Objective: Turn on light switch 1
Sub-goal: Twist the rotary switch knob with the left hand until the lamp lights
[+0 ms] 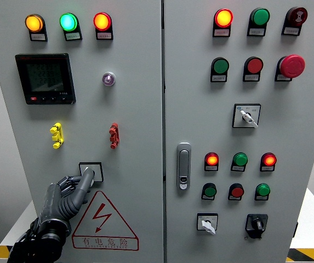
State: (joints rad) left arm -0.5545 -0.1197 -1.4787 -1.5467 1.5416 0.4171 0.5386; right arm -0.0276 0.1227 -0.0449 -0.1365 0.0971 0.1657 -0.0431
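Left hand [69, 192], dark grey, comes up from lower left; 1 extended finger touches the small square white-faced switch [91, 171] low on the left grey cabinet door [135, 109], other fingers curled, gripping nothing. Switch sits above the red triangular hazard sticker [104, 222], below the yellow toggle [57, 135].

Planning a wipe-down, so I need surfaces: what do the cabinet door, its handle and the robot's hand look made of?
Cabinet door: likely painted sheet metal, matte grey, flat. Door handle: silvery, soft sheen, metal or metallised plastic. Left hand: dark grey, slightly glossy, probably plastic or rubber.
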